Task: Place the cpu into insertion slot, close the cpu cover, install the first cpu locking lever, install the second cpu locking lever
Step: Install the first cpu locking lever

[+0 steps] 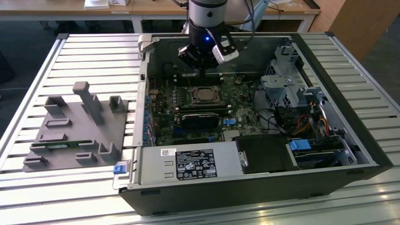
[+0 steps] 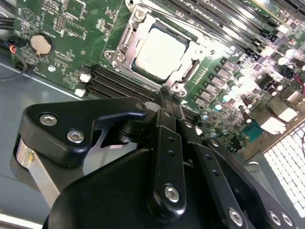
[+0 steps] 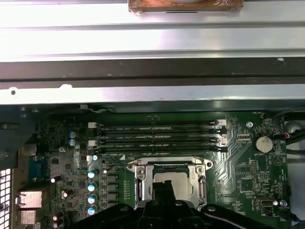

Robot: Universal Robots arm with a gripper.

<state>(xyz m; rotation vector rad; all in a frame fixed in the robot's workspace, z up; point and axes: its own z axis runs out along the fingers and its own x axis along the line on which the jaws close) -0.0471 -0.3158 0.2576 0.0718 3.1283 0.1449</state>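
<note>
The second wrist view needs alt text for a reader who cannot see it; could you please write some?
A silver-grey cpu sits in its socket on a green motherboard, framed by the shiny metal cpu cover. The robot's black hand hangs just beside the socket, holding nothing. A round coin cell battery sits further off on the board.

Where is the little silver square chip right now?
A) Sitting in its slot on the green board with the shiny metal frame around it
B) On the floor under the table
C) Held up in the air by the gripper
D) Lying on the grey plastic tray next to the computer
A: in the second wrist view the cpu lies flat in the socket on the motherboard, with the cpu cover framing it.
</note>
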